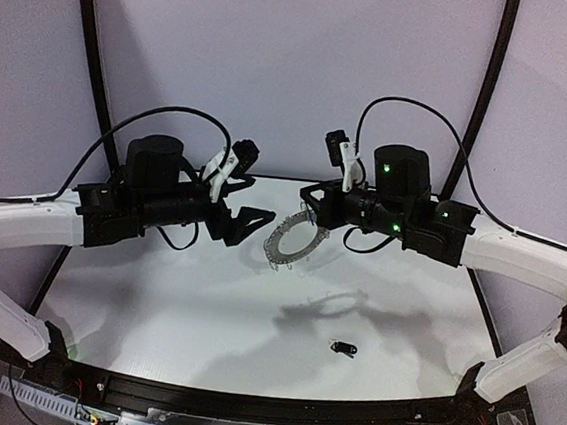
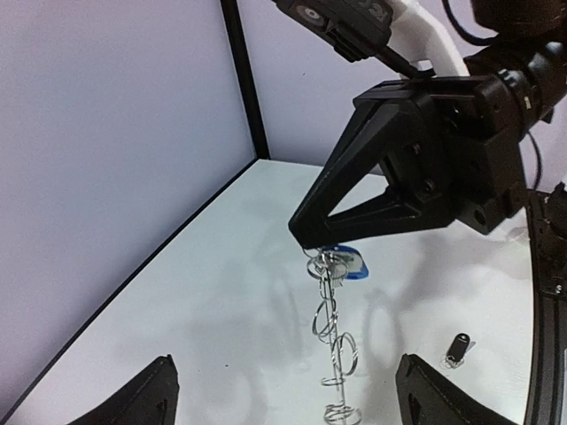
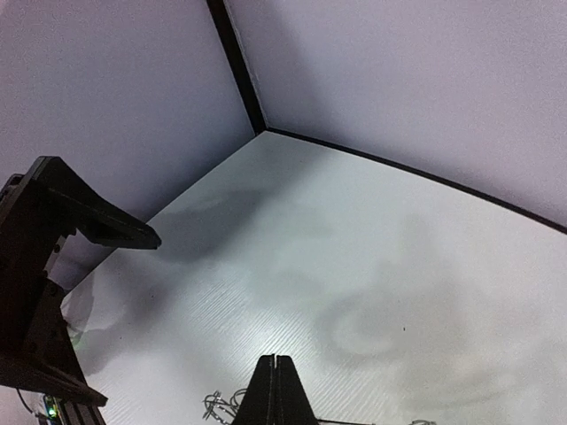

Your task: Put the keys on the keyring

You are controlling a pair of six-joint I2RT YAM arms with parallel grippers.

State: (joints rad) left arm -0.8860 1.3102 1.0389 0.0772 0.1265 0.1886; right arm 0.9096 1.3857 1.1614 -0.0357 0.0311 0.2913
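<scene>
Your right claw [image 2: 303,235]: was pinched tight on the keyring [image 2: 328,319], held aloft.
Your left claw [image 1: 252,227]: was spread wide, empty.
Blue key [image 2: 347,264]: sat beside that pinch.
Black key [image 1: 343,349]: lay on the table [image 1: 153,311].

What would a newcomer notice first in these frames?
The right gripper, shut on the keyring, holds it hanging above the middle of the table, with the blue-headed key right under its fingertips. The left gripper is open just beside the ring, facing it. The black-headed key lies alone on the table, nearer the arm bases.
</scene>
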